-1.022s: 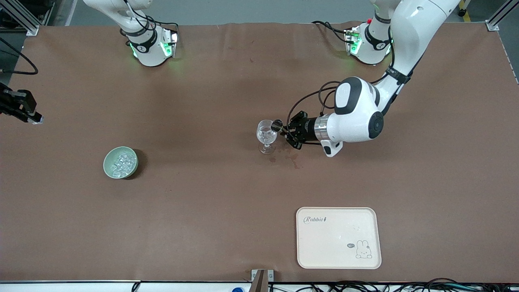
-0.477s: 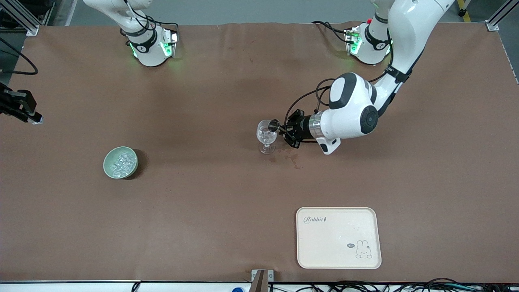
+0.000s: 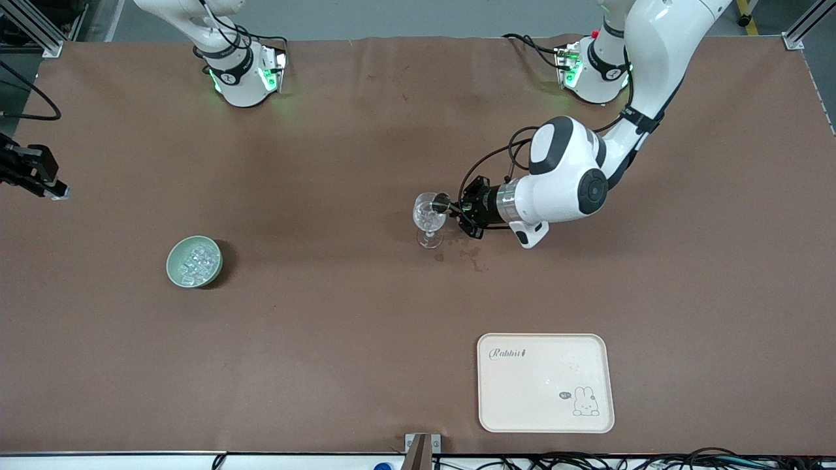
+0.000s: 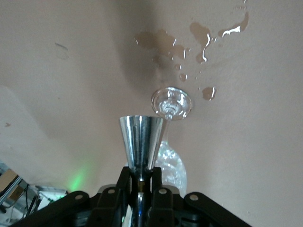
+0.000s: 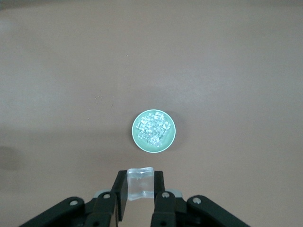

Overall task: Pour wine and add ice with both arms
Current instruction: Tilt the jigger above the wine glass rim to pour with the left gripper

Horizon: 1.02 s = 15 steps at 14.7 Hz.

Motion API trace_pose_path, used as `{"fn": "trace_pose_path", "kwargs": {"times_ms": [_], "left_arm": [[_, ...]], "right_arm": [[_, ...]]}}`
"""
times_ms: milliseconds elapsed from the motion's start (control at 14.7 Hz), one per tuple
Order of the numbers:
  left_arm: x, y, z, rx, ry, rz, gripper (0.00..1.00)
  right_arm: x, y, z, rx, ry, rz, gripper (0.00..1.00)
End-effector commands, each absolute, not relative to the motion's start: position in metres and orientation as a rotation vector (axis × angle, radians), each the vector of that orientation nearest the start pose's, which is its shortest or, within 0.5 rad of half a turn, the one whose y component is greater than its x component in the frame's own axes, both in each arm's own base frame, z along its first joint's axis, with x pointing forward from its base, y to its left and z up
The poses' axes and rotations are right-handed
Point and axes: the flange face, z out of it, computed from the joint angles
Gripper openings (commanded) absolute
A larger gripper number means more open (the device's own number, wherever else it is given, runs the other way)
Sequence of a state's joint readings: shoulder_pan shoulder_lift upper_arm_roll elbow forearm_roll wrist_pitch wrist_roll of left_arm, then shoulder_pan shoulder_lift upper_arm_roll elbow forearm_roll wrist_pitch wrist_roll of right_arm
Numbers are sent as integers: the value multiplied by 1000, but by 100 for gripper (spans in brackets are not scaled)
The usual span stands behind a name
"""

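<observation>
My left pincer (image 3: 457,210), clamped on the tilted jigger (image 3: 443,202), stays at the glass (image 3: 429,217) to pour, while my right pincer (image 5: 140,189) grips one cube (image 5: 140,183), waiting above the bowl (image 5: 153,131).

Lighting's pretty even and soft from overhead, so the table (image 3: 326,359) looks flat brown with only faint shadows, a small dark one beside the bowl (image 3: 194,262) and a smudgy one under the left arm (image 3: 568,189). The 2 bases glow green, and in the left wrist view the spill (image 4: 203,35) throws white glare while the metal cup (image 4: 141,142) has bright streaks. The glass (image 4: 171,102) there is a bit soft and the near hardware is dark, whereas the right wrist view is sharp on the ice (image 5: 140,183).
</observation>
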State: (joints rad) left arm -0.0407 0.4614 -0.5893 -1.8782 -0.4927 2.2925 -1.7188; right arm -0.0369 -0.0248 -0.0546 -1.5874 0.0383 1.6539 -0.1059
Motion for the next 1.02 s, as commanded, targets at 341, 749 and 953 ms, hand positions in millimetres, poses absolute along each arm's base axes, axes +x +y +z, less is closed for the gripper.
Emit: {"fn": "trace_pose_path", "kwargs": {"times_ms": [341, 749, 953], "left_arm": [[519, -368, 321, -2382, -2188, 873, 0], [520, -367, 325, -2456, -2095, 880, 0], [526, -365, 339, -2521, -1982, 930, 0]], "right_arm": [[550, -50, 639, -3112, 2, -155, 12], [550, -50, 641, -3112, 2, -160, 12], [550, -49, 641, -3110, 0, -162, 12]]}}
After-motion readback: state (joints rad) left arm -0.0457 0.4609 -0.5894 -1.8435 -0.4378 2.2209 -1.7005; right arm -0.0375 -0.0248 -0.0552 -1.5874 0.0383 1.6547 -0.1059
